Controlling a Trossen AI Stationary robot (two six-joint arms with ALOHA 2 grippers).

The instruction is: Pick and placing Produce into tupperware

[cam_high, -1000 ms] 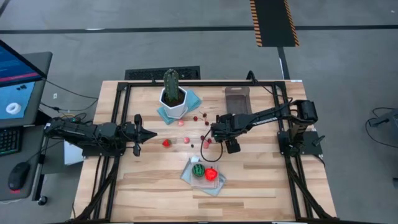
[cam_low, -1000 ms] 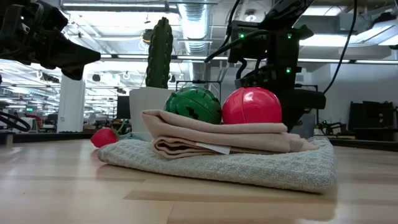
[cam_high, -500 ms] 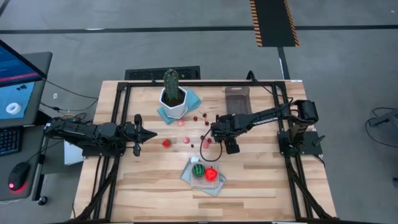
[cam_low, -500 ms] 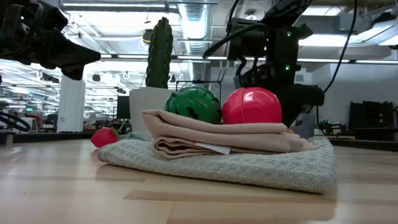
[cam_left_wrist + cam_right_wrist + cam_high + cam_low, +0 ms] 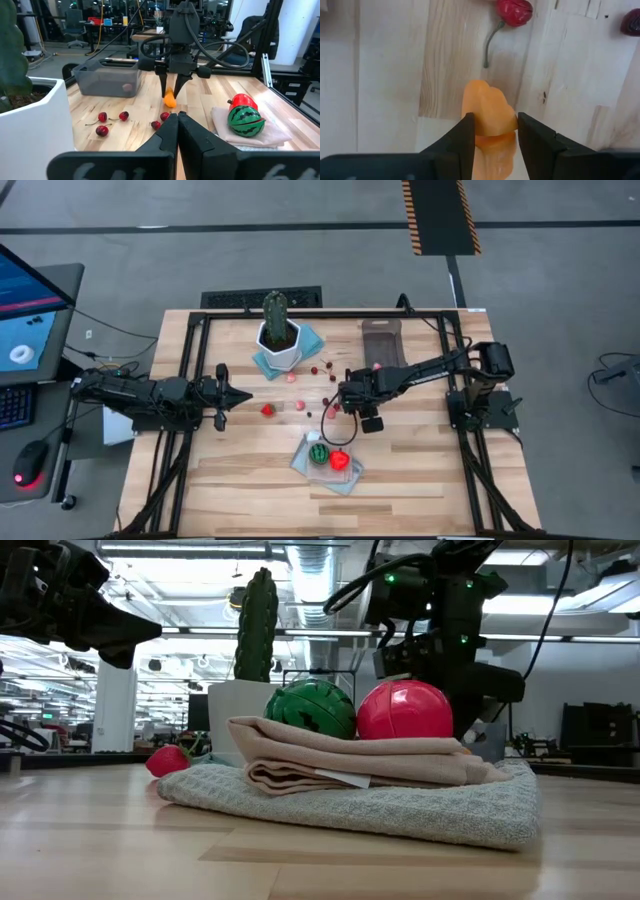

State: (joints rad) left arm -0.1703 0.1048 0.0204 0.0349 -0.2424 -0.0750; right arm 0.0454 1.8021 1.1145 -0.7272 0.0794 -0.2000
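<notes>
My right gripper (image 5: 495, 131) points down at the table's middle (image 5: 340, 398) and is shut on an orange produce piece (image 5: 489, 112). The left wrist view shows it too (image 5: 171, 94). A green-striped ball (image 5: 318, 453) and a red ball (image 5: 339, 460) lie on a folded cloth (image 5: 380, 790). A red piece (image 5: 267, 410) and cherries (image 5: 102, 117) rest on the wood. The grey tupperware (image 5: 382, 345) stands toward the far edge with a pink bit (image 5: 128, 87) inside. My left gripper (image 5: 240, 394) is shut, level, left of the produce. My right gripper pinches the orange piece by its two opposite sides (image 5: 506, 125), between the free ends of its fingers (image 5: 164, 85). The fingers come from above, pointing down. The piece sticks out below the tips (image 5: 170, 100), at or just above the table.
A tall cactus in a white pot (image 5: 278, 335) stands on a teal cloth near the far edge. A black frame rail (image 5: 190, 380) runs around the table. Bare wood lies between the cherries and the folded cloth.
My right gripper has shifted slightly toward the table's near edge, uncovering the pink bit in the tupperware in the high view. The left arm has kept still.
</notes>
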